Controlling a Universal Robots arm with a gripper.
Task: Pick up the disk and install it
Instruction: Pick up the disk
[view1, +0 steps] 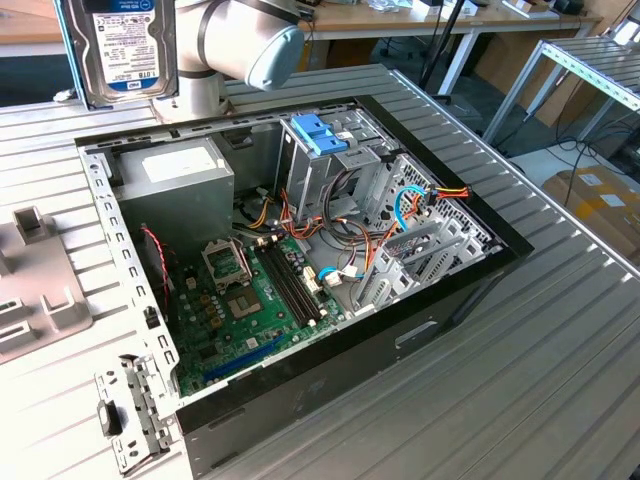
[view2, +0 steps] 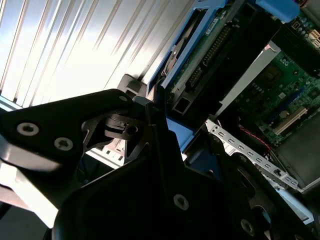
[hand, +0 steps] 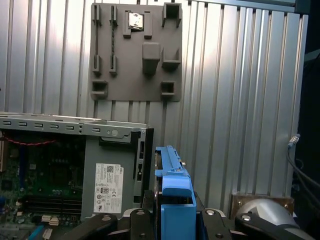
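The disk (view1: 120, 45) hangs upright and high at the back on the exterior view's left, its white-and-blue label facing the camera, behind the open computer case (view1: 105, 215). The first wrist view looks down on its narrow edge with the light-blue carrier rail (hand: 173, 182), and my gripper (hand: 175, 214) is shut on it from both sides. In the second wrist view the disk's connector edge (view2: 207, 50) and blue rail (view2: 176, 62) run out from my black fingers (view2: 150, 122). The disk is over the ribbed table, beside the case's power-supply corner.
Inside the case are a grey power-supply box (view1: 175, 180), a green motherboard (view1: 250, 295), a drive cage with a blue latch (view1: 320, 135) and loose cables (view1: 400, 215). A grey fixture plate (hand: 135, 50) lies on the table. A metal bracket (view1: 130, 410) lies near the front.
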